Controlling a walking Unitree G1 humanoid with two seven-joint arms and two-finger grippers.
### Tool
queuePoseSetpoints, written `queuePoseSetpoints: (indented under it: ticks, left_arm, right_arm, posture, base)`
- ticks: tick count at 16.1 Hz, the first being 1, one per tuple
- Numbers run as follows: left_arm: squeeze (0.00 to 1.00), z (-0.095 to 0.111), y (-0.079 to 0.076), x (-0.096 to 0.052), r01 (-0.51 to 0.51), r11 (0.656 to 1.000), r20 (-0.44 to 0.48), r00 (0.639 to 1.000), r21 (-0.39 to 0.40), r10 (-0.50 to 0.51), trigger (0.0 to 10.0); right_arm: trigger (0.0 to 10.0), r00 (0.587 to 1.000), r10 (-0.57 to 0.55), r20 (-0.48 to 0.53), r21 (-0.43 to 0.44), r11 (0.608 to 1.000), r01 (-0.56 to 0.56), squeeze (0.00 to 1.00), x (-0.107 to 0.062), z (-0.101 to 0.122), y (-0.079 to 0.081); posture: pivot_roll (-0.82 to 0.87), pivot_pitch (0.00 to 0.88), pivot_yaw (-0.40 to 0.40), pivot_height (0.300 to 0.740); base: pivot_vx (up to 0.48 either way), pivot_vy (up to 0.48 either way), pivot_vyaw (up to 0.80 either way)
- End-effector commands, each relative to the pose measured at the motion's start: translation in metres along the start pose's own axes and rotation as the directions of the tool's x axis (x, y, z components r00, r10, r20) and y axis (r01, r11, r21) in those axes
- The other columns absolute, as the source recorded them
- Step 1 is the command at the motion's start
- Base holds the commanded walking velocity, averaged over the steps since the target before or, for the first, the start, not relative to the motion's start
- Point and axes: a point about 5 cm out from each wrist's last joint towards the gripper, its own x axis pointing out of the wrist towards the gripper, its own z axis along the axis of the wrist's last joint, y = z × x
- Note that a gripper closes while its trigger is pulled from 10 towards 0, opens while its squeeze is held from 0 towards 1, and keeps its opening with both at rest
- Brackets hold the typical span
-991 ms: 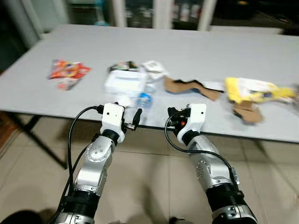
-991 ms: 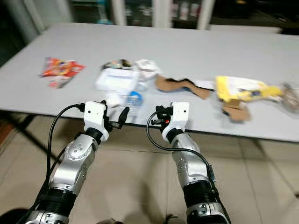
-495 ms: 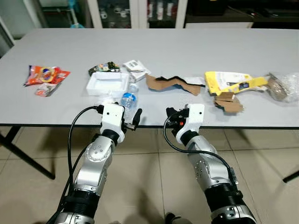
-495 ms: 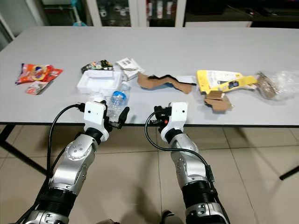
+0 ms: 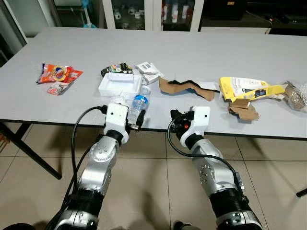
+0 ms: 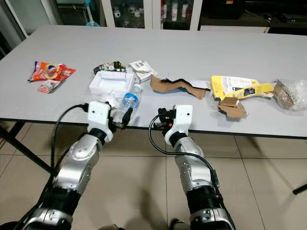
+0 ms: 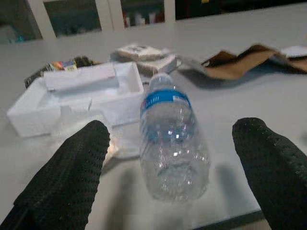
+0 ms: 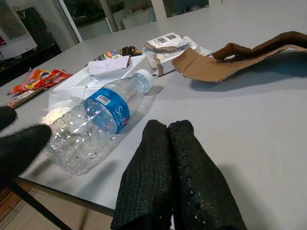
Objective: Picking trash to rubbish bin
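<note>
A clear plastic bottle (image 5: pixel 139 103) with a blue label lies on its side near the front edge of the grey table (image 5: pixel 192 48). My left gripper (image 5: pixel 136 120) is open at the table edge just behind the bottle's base. In the left wrist view the bottle (image 7: pixel 170 139) lies between the two black fingertips (image 7: pixel 84 153). My right gripper (image 5: pixel 175 118) is shut, holds nothing, and hovers at the table edge to the right of the bottle (image 8: pixel 98 127).
A white foam tray (image 5: pixel 120 85) lies just beyond the bottle. Red snack wrappers (image 5: pixel 58 75) lie at the left. Torn brown cardboard (image 5: pixel 184 87), a yellow package (image 5: pixel 247 87) and a clear bag (image 5: pixel 296 93) lie to the right. Glass-door cabinets (image 5: pixel 153 9) stand behind.
The view has steadied and shifted a little. My left gripper now sits closer to the bottle's base at the table edge. The right gripper holds its place, still shut.
</note>
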Motion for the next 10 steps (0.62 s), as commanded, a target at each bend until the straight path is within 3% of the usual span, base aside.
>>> queuePoseSetpoints:
  ticks: [1, 7, 10]
  left_arm:
    - [0.00, 0.003, -0.001, 0.004, 0.009, 1.000, 0.012, 1.000, 0.014, -0.009, 10.0]
    - [0.00, 0.032, 0.001, 0.049, -0.005, 0.999, 0.020, 1.000, 0.045, 0.004, 10.0]
    - [0.00, 0.039, 0.001, 0.064, -0.057, 0.998, -0.054, 0.997, -0.007, 0.056, 10.0]
  right_arm:
    - [10.0, 1.000, -0.001, 0.011, -0.010, 1.000, 0.001, 0.00, 0.000, 0.001, 0.001]
    - [10.0, 1.000, -0.023, 0.017, -0.012, 1.000, 0.023, 0.00, -0.005, 0.002, -0.004]
    - [10.0, 0.999, -0.029, 0.016, -0.012, 1.000, 0.029, 0.00, -0.006, 0.002, -0.005]
  posture:
    - [0.00, 0.046, 0.040, 0.740]
    - [-0.02, 0.056, 0.046, 0.740]
    - [-0.03, 0.062, 0.047, 0.740]
  base:
    - [0.000, 0.000, 0.00]
    - [0.000, 0.000, 0.00]
    - [0.000, 0.000, 0.00]
